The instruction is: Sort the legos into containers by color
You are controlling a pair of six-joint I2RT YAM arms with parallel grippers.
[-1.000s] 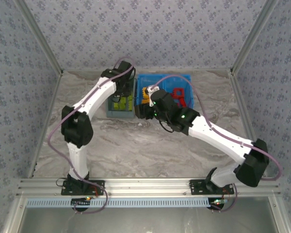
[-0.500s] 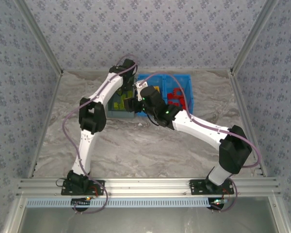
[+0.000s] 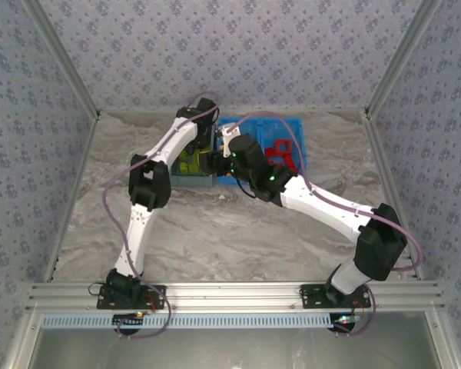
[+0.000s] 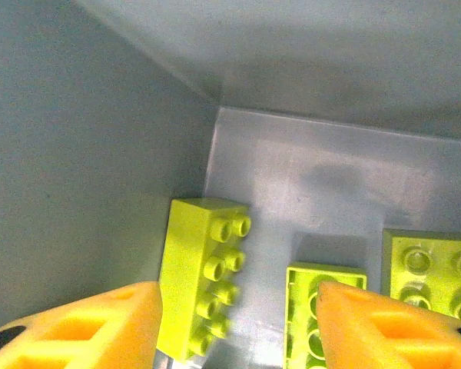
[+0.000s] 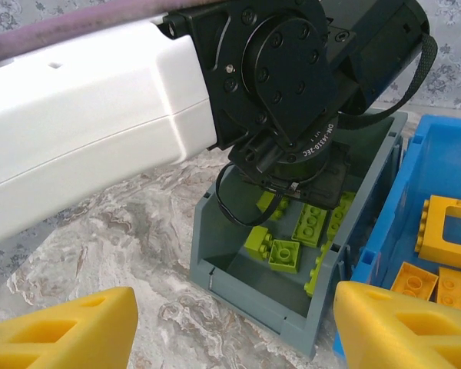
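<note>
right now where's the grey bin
In the top view the grey bin sits at the far middle of the table, right beside the left side of the blue tray, with the left tool inside it above green bricks.

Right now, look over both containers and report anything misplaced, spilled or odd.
Nothing stands out. The grey bin holds only lime green bricks, loosely jumbled. The blue tray has orange-yellow pieces in the compartment next to the bin and red bricks in the other, so the colors look properly separated.
</note>
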